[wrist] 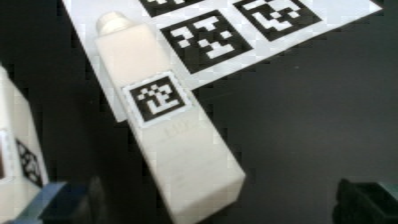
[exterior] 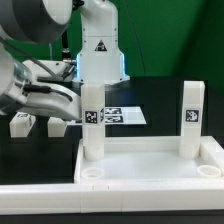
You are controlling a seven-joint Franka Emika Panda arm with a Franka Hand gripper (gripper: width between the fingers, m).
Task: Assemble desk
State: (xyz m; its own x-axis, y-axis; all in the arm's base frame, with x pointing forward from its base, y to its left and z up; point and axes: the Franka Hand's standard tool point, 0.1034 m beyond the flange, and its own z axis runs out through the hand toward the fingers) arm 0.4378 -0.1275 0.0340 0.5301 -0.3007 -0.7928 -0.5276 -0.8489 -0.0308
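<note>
My jaws hang spread wide, gripping nothing, over a loose leg (wrist: 178, 130) lying on the black tabletop (wrist: 320, 150) beside the marker board (wrist: 222, 35). The desk's rimmed top (exterior: 150, 160) carries two upright legs (exterior: 191, 118).

You have one tabletop (exterior: 140, 188). Two upright legs (exterior: 92, 125) (exterior: 190, 115) stand on it, two loose legs (exterior: 20, 124) (exterior: 55, 127) lie behind it, and one marker board (exterior: 122, 116) lies behind it as well.
</note>
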